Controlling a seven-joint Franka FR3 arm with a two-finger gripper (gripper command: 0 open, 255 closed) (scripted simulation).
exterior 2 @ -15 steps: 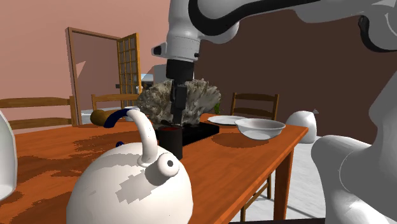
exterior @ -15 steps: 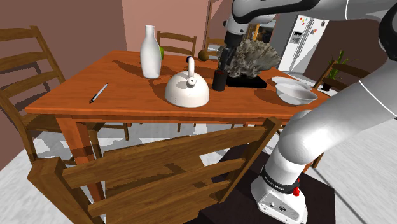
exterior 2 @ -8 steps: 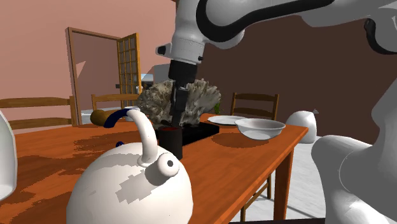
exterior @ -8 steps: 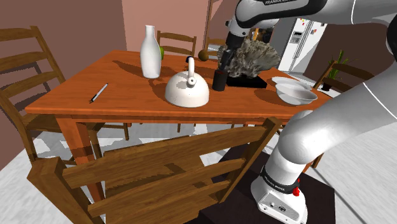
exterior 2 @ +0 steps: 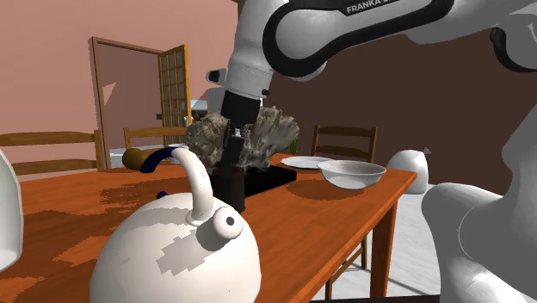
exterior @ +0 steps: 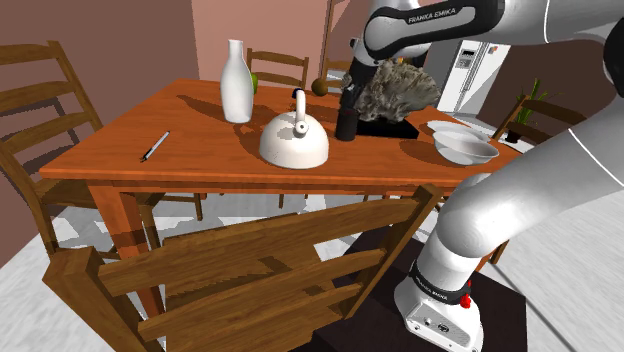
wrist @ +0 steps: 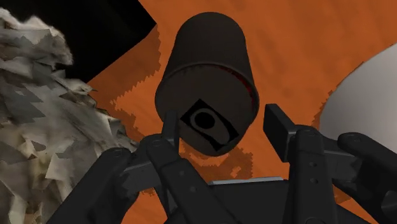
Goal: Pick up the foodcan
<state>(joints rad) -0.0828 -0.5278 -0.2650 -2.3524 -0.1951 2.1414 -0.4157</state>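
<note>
Gripper [wrist: 222,130]: fingers spread, one either side of the top of the single dark foodcan [wrist: 207,83], not clamping it. The foodcan stands upright on the wooden table [exterior: 190,130], between one white kettle [exterior: 294,140] and one grey rock ornament [exterior: 398,90]. Also on the table: one white bottle [exterior: 236,82], one pen [exterior: 155,146], one bowl [exterior: 466,151], one plate [exterior: 440,125].

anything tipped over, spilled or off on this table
Nothing stands out. The dark can stands upright below the open gripper, the kettle and the white bottle are upright too, and no spill shows on the table.
</note>
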